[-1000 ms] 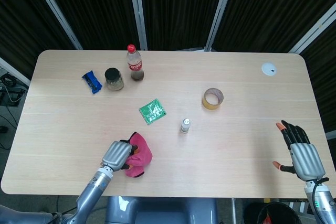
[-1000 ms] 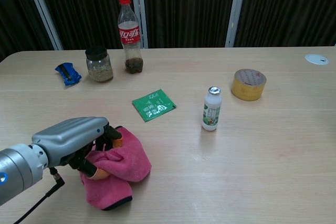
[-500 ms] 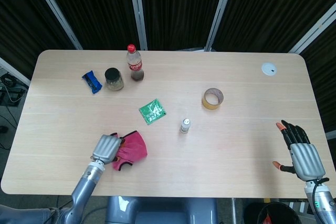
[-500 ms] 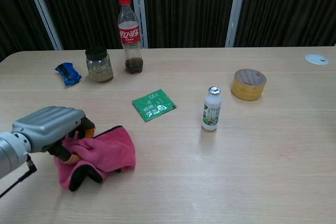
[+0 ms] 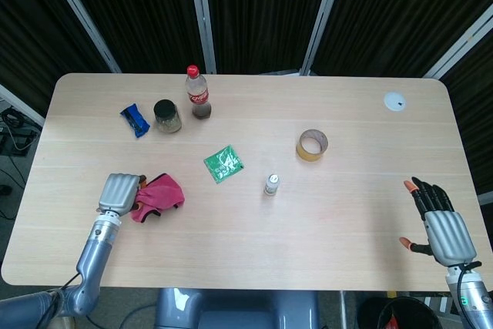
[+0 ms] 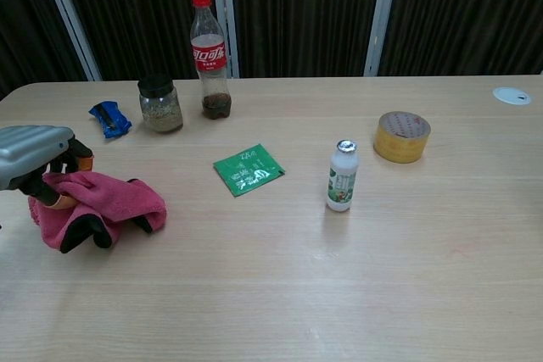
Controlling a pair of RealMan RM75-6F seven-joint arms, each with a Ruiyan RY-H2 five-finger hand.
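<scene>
Two hands are what we have in play, one at each near corner of the table (image 5: 362, 113). Our left hand (image 5: 118, 193) has its fingers curled into one pink cloth (image 5: 158, 194), which lies bunched on the wood at the near left, just beside and touching the hand. Over on the near right, our right hand (image 5: 441, 223) hangs at the table's edge with fingers spread, holding nothing, well apart from everything else.

Moving up the table, we see one small white bottle (image 5: 271, 183) standing upright near the middle, with one green packet (image 5: 223, 163) lying flat just to its left. One roll of yellow tape (image 5: 312, 145) sits further right.

Further back on the left stand one blue wrapper (image 5: 135, 119), one dark-lidded jar (image 5: 166, 115) and one red-capped cola bottle (image 5: 197, 93). One white disc (image 5: 394, 101) lies at the far right.
</scene>
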